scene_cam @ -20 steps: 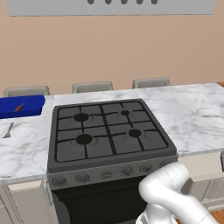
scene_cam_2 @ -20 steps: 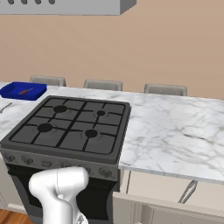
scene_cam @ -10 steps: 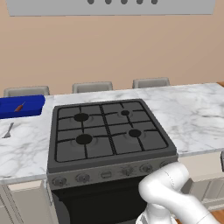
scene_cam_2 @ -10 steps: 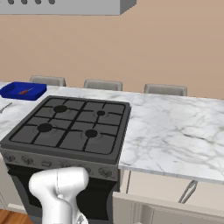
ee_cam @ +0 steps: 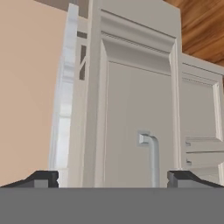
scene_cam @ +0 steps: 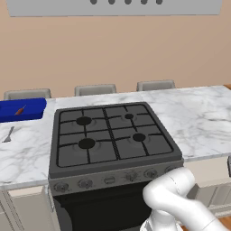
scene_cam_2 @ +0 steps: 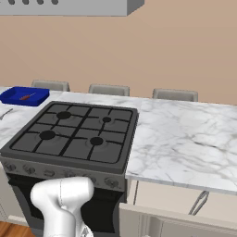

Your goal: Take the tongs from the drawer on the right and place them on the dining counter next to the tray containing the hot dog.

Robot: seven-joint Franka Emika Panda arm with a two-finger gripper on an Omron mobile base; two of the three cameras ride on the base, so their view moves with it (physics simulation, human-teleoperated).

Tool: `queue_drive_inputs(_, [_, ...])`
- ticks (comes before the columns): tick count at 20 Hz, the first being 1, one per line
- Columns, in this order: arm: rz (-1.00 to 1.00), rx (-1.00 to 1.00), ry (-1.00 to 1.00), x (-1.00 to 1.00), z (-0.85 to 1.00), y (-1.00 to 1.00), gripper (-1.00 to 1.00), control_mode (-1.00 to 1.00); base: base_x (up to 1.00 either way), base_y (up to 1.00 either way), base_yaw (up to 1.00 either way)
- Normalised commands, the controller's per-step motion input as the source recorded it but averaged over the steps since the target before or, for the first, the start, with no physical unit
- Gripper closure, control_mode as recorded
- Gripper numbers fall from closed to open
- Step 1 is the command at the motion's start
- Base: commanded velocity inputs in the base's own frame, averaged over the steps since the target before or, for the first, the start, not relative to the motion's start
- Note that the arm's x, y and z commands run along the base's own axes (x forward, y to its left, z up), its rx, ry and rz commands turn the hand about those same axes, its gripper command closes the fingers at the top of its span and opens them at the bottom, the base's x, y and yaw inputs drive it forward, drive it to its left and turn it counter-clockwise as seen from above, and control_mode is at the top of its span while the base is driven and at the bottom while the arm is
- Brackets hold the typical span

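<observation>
— Facing a cream cabinet panel (ee_cam: 131,109) with a metal handle (ee_cam: 149,154), the hand (ee_cam: 113,179) has its fingers spread wide, pinching nothing.

— Tray?

— Blue tray (scene_cam: 34,104) at the worktop's (scene_cam: 198,119) far left, beyond the stove (scene_cam: 110,135); hot dog (scene_cam: 20,110) inside, fork (scene_cam: 8,134) just in front.

— Drawer?

— Drawer (scene_cam_2: 166,199) under the worktop, right of the stove.

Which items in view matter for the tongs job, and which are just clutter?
Job: tray, hot dog, dining counter, drawer, and what look like the tongs in it.
Clutter: fork, stove, stools, hood.
</observation>
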Motion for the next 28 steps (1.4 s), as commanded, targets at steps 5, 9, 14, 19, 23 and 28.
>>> queue_drive_inputs(5, [0.00,0.00,0.00,0.00,0.23,0.00,-1.00,-1.00,0.00,0.00,0.00])
queue_drive_inputs(9, [0.00,0.00,0.00,0.00,0.19,0.00,-1.00,-1.00,0.00,0.00,0.00])
queue_drive_inputs(14, [0.00,0.00,0.06,0.11,0.08,0.00,-1.00,-1.00,0.00,0.00,0.00])
queue_drive_inputs(19, [0.00,0.00,0.06,0.12,0.05,0.00,-1.00,-1.00,0.00,0.00,0.00])
queue_drive_inputs(23, [0.00,0.00,0.04,0.12,0.11,0.00,-1.00,-1.00,0.00,0.00,0.00])
queue_drive_inputs(28, [0.00,0.00,0.07,0.26,0.05,0.01,-1.00,-1.00,0.00,0.00,0.00])
